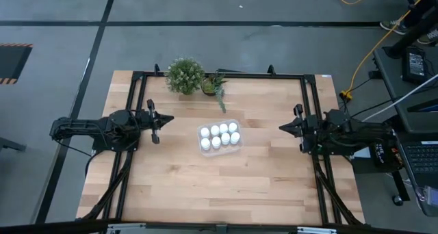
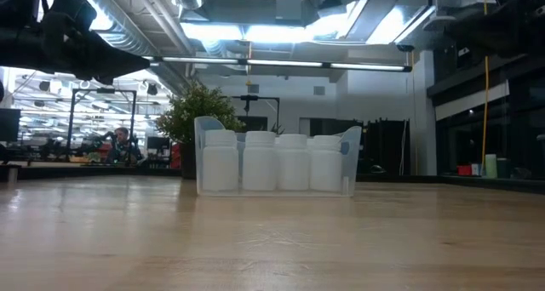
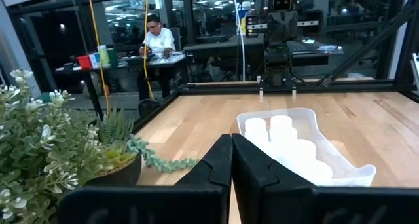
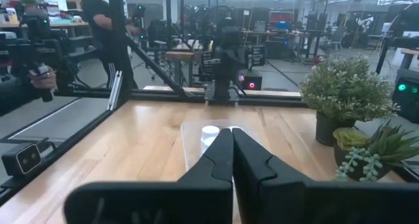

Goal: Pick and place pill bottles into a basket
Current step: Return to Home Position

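Note:
Several small white pill bottles (image 1: 220,135) stand upright inside the clear plastic basket (image 1: 237,123) in the middle of the table. They also show in the low view (image 2: 274,162) and in the left wrist view (image 3: 288,149). My left gripper (image 1: 169,118) is shut and empty at the table's left side, above the table. My right gripper (image 1: 281,128) is shut and empty at the table's right side. Both point toward the basket from a distance.
Two potted plants (image 1: 185,75) (image 1: 213,87) stand at the far edge behind the basket, one trailing toward it. A black frame (image 1: 226,73) runs along the table's far edge and both sides. People show in the room beyond the table.

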Available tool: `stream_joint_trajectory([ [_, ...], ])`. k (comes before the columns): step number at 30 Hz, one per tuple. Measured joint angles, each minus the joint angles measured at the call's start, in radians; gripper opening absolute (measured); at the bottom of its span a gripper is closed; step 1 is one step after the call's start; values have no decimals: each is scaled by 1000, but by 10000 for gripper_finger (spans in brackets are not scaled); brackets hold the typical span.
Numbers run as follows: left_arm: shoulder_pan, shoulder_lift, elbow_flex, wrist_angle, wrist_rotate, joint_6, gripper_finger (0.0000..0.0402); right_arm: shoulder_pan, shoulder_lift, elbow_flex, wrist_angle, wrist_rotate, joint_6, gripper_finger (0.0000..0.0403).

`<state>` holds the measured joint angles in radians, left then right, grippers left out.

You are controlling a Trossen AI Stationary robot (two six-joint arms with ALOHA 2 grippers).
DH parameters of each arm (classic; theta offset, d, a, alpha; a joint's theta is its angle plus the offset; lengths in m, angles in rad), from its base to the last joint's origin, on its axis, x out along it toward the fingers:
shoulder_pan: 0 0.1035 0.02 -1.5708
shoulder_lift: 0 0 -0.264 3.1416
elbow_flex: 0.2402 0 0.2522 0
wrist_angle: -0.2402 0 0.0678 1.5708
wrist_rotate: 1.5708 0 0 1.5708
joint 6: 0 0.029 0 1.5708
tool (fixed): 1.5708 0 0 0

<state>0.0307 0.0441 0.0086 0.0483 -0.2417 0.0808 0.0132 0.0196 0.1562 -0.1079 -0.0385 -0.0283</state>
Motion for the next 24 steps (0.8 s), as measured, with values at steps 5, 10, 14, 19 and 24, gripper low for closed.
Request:
stream_joint_trajectory([
  [5,0,0,0,0,-11,8,2,0,0,0,8,0,8,0],
  [10,0,0,0,4,-44,11,2,0,0,0,7,0,27,1],
  [14,0,0,0,5,-56,11,2,0,0,0,7,-1,25,10],
  [19,0,0,0,7,-71,11,2,0,0,0,7,0,25,18],
  [24,0,0,0,17,-181,12,2,0,0,0,7,0,25,17],
])
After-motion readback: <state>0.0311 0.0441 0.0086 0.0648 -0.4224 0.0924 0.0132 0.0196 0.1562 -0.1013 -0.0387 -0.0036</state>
